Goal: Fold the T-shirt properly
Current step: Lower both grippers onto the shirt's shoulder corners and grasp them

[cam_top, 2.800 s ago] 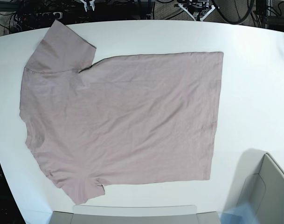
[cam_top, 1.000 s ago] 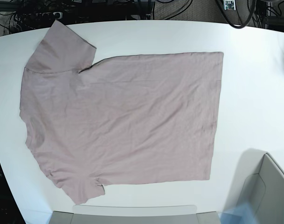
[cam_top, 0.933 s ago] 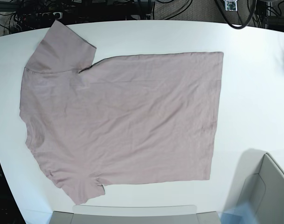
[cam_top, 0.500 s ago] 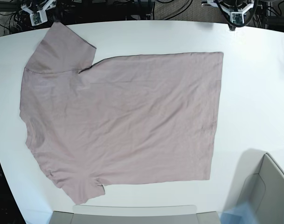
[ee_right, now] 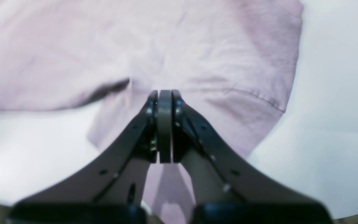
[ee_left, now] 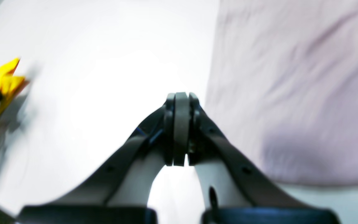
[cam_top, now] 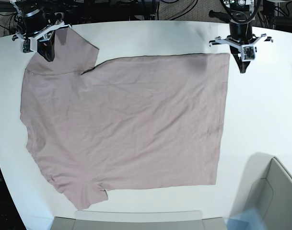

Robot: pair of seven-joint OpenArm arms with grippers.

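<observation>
Soft, limp cotton T-shirt [cam_top: 126, 120] lies flat on the tabletop [cam_top: 261, 105] — I'd pinch its upper hem corner and sleeve edge, my left gripper [cam_top: 242, 60] and right gripper [cam_top: 49, 52] both pressed together, empty.

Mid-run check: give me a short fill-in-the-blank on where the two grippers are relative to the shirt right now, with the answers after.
1. The T-shirt lies spread flat on the white ____.
2. The jaws of the left gripper are ____.
3. The right gripper hangs over one of the shirt's ____.
4. In the left wrist view, the left gripper is over bare table just beside the shirt's ____ edge.

Missing words: table; shut; sleeves; bottom (hem)
</observation>
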